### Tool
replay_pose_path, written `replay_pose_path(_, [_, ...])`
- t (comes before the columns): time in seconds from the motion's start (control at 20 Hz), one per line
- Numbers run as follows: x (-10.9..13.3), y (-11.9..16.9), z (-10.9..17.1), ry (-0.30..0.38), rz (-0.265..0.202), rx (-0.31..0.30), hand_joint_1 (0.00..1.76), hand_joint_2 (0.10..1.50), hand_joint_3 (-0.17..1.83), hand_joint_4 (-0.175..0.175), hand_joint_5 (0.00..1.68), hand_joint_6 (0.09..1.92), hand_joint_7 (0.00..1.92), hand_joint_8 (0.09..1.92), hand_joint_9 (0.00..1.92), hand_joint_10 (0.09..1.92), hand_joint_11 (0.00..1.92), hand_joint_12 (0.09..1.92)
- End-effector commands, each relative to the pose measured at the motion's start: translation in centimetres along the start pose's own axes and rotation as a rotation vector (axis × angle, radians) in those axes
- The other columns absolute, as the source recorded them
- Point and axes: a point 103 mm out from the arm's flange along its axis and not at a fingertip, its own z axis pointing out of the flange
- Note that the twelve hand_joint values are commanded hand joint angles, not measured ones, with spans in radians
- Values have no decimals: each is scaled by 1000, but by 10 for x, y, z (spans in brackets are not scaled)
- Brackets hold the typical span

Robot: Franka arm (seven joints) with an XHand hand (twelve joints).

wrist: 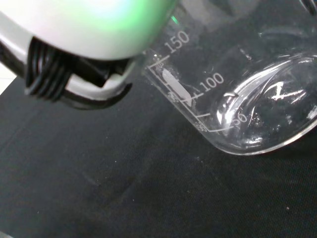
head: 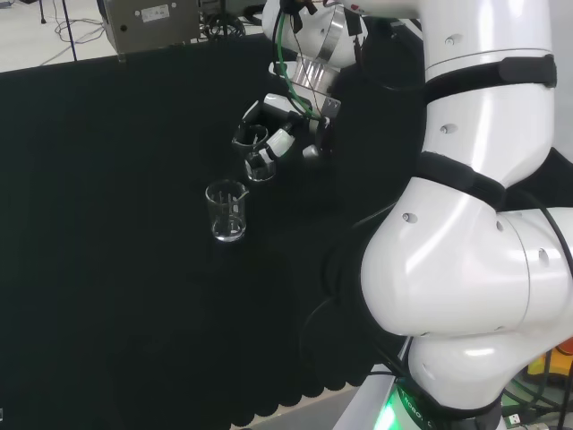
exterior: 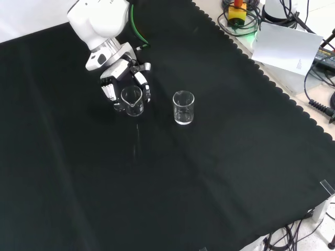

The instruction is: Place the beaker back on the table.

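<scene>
Two clear glass beakers are seen: held beaker (exterior: pixel 132 101) is clasped by the black-and-white robot hand (exterior: pixel 121 78); free beaker (exterior: pixel 183 107) stands at its 3 o'clock in the front view. Light, slippery, fragile; side-wall grip judged best.

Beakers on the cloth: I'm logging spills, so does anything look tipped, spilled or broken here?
Only one beaker's tilt stands out. The hand has its fingers curled round one beaker, which looks tilted in the front view. The second beaker stands upright on the black cloth, apart from it. No liquid or broken glass shows on the cloth.
</scene>
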Motion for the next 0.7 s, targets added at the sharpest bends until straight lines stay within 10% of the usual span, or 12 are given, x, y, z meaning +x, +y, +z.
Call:
replay_pose_path(0.05, [0, 1, 0, 14, -4, -11, 1332, 461, 875, -66, 1402, 455, 1629, 188, 1602, 175, 1359, 665])
replay_pose_path(0.25, [-1, -1, 0, 13, -3, -8, 1299, 617, 652, 58, 1340, 527, 1468, 327, 1496, 145, 1203, 809])
replay_pose_path(0.4, [-2, -3, 0, 12, -1, 1, 1211, 684, 498, -59, 1152, 631, 1152, 588, 1344, 131, 997, 963])
replay_pose_path(0.7, [-3, -7, 2, 14, 8, 13, 1171, 493, 723, -43, 730, 919, 815, 791, 1061, 262, 679, 1214])
